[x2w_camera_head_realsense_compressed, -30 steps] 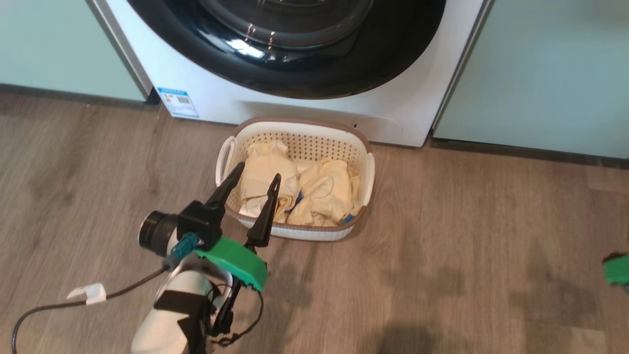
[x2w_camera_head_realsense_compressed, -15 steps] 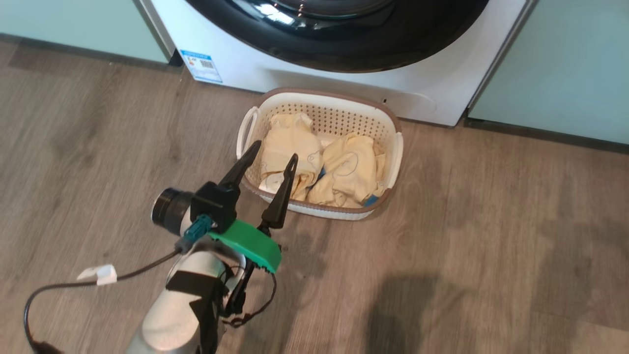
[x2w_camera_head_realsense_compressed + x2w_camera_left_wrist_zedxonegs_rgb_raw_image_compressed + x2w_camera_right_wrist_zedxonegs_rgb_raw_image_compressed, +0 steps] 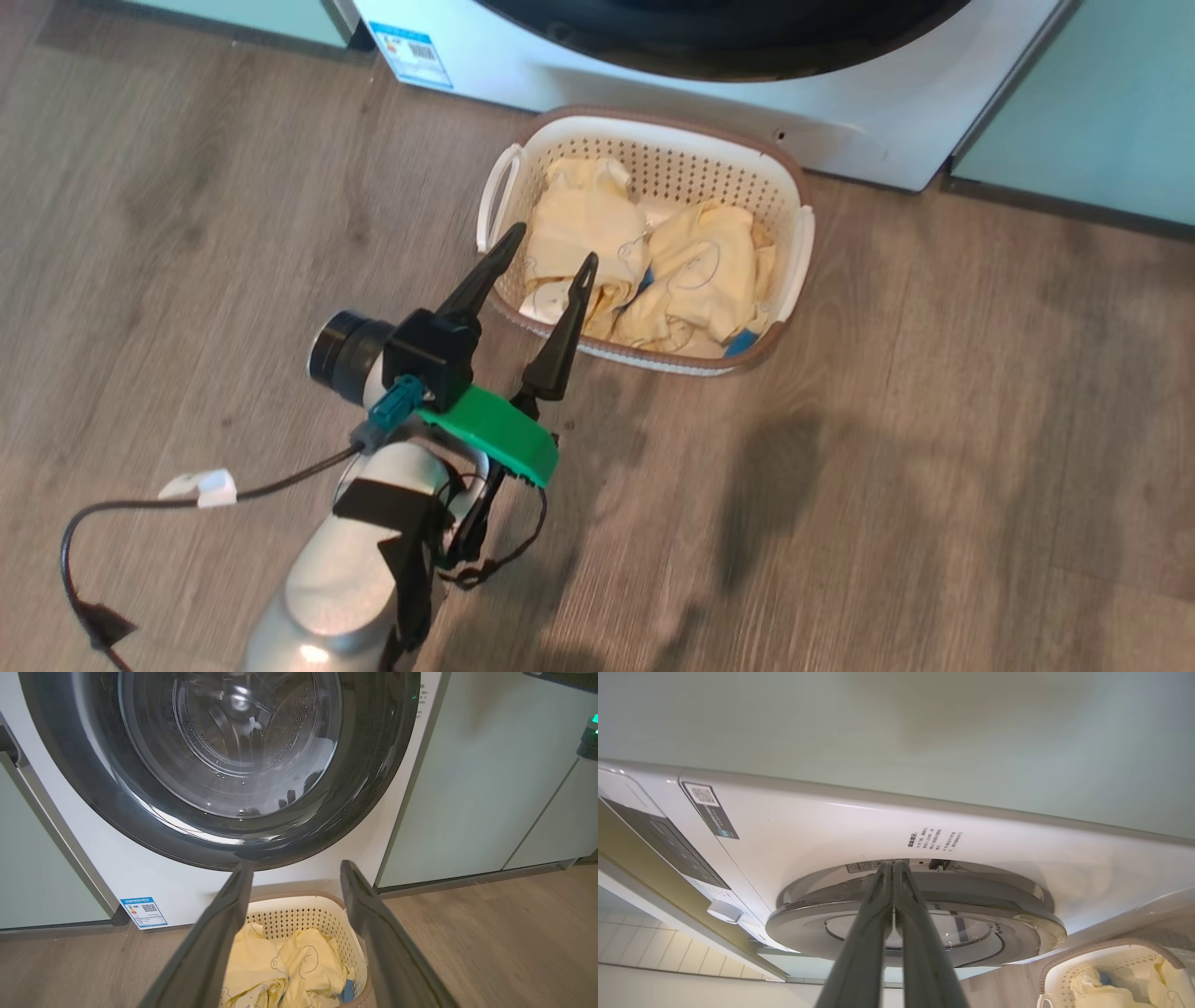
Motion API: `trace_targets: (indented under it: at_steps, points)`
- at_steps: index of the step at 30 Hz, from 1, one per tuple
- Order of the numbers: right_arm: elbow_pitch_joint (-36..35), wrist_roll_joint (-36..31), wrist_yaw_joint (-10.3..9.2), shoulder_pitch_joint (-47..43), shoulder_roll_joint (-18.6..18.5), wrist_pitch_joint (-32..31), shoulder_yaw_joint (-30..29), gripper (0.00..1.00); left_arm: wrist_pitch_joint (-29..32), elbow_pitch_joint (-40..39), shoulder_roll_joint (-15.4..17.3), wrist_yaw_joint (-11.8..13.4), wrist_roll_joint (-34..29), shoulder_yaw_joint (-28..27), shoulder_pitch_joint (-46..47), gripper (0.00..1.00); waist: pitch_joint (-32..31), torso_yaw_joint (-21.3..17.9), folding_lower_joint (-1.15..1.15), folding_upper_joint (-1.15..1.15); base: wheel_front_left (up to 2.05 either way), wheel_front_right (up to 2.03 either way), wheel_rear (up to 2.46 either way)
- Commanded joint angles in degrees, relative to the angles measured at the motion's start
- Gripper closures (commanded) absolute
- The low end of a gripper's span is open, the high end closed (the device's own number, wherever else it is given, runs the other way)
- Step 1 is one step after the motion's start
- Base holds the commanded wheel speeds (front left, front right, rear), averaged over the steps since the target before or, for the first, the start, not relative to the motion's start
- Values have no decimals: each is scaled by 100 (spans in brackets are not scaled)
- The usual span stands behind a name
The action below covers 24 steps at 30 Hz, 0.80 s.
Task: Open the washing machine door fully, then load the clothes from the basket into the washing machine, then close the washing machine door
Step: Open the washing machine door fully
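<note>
Yellow clothes (image 3: 695,271) in white basket (image 3: 700,173)

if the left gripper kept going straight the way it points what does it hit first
Probably the washing machine door, at its lower black rim; the left gripper seems aimed over the basket, not into it, though depth is unclear.
</note>
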<state>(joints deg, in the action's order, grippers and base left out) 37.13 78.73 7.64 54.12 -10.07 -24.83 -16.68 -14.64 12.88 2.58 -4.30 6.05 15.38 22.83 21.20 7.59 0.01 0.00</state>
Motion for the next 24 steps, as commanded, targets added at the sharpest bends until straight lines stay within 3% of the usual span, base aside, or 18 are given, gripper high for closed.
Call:
trace_targets:
  at_steps: [1,10,24]
  points:
    - [-117,-131,-15,416,-35,-104,208,100,-36,-223,50,25,-25,-130,209,0,108,64,-1,0,0,0,0]
    - [466,-587,-15,1619,76,-419,616,100,-36,-321,37,73,-2,14,385,0,444,266,-1,0,0,0,0]
    - [1657,-924,-15,3107,267,-710,671,100,-36,-409,31,246,269,341,687,0,929,571,-1,0,0,0,0]
